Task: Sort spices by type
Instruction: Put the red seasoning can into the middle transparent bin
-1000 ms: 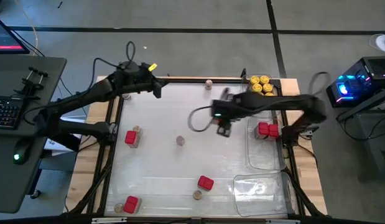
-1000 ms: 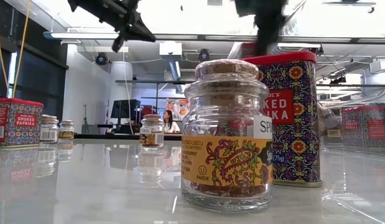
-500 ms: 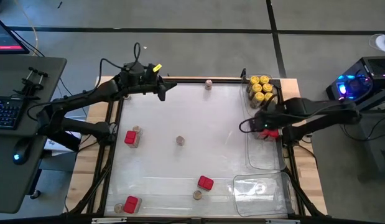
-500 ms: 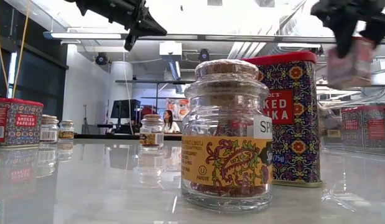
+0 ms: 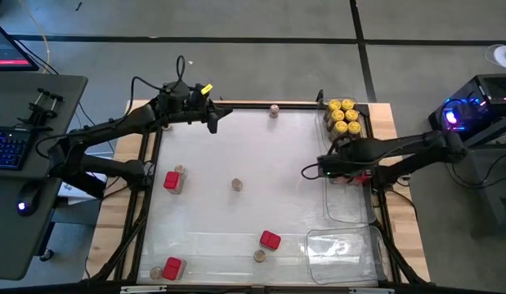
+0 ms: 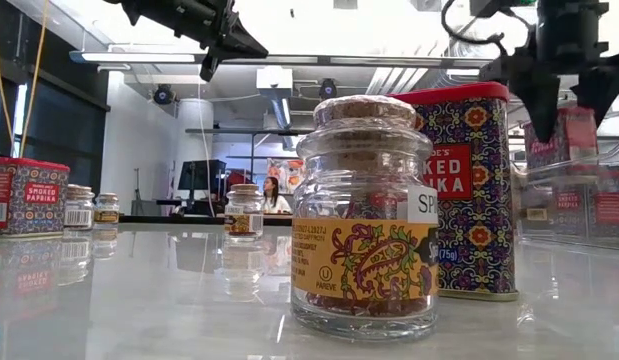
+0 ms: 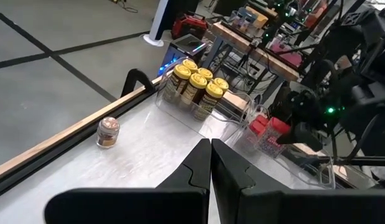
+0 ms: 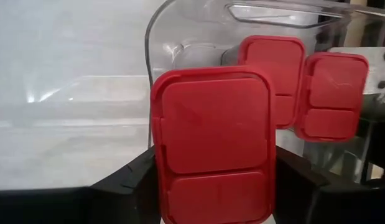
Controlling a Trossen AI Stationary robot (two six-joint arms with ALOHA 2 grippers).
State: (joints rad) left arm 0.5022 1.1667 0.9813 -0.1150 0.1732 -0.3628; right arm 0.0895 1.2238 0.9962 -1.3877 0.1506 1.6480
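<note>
My right gripper (image 5: 344, 166) points down over the clear tray (image 5: 349, 204) at the table's right edge, shut on a red tin (image 8: 211, 143). Two more red tins (image 8: 304, 87) stand in that tray below it. Several yellow-lidded jars (image 5: 342, 115) stand in the far right tray. Red tins (image 5: 172, 180), (image 5: 270, 240), (image 5: 172, 267) and small cork-topped jars (image 5: 236, 184), (image 5: 274, 110), (image 5: 258, 256) stand scattered on the table. My left gripper (image 5: 212, 119) hangs shut and empty above the far left corner. My right gripper pinches the red tin between its two fingers (image 8: 127, 183), one on each of two opposite side walls (image 8: 156, 177) just below the lid. The fingers come from above, pointing down. The tin (image 6: 567, 135) hangs upright, lid up, clear of the tray and the tins in it.
A second clear tray (image 5: 342, 249) lies at the near right corner. A raised wooden rim (image 5: 236, 104) and black rails run round the table. Close to the low camera stand a cork-topped jar (image 6: 365, 215) and a red tin (image 6: 469, 190). A person sits far behind.
My right gripper has carried the red tin from the table's middle toward the right edge and down, over the tray with the two red tins, rolling its wrist about a quarter turn on the way. The tin stays upright in the hold.
</note>
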